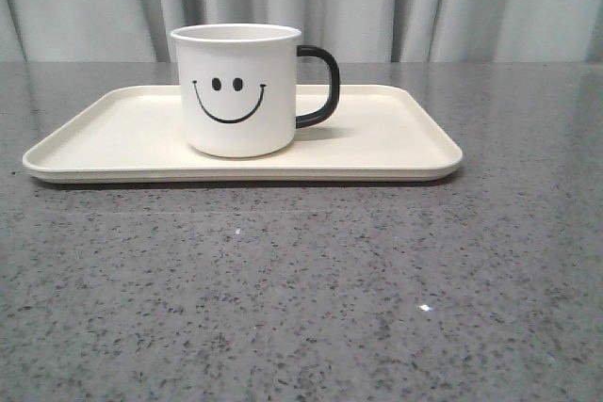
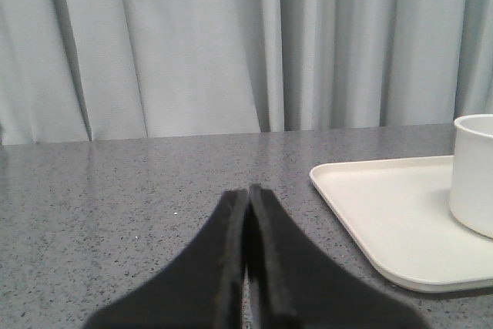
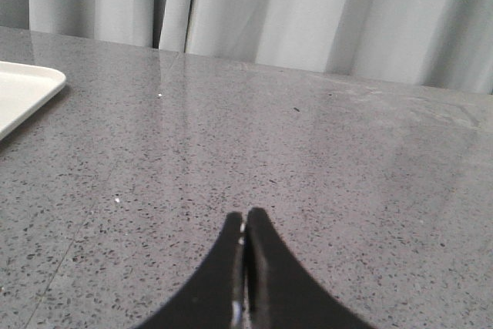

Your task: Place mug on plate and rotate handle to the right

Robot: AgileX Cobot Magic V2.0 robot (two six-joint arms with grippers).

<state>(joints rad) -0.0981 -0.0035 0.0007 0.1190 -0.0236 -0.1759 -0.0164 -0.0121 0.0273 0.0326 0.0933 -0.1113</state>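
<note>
The white mug (image 1: pixel 236 91) stands upright on the cream plate (image 1: pixel 396 138), its black handle (image 1: pixel 320 87) pointing right. The plate sits on a gray speckled tabletop (image 1: pixel 301 298) before pale curtains (image 1: pixel 452 2). The left claw (image 2: pixel 248 198) and right claw (image 3: pixel 245 221) are both closed, holding nothing.

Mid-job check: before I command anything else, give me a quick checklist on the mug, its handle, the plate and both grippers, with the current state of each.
1. Mug on the plate: ok, it stands upright inside the rim.
2. Handle pointing right in the front view: ok.
3. Mug clear of the plate edge: ok, it sits near the middle.
4. Left gripper released: ok, jaws shut on nothing, above bare table beside the plate.
5. Right gripper released: ok, jaws shut and empty, away from the plate.
6. Arms clear of the mug: ok, neither shows in the front view.
</note>
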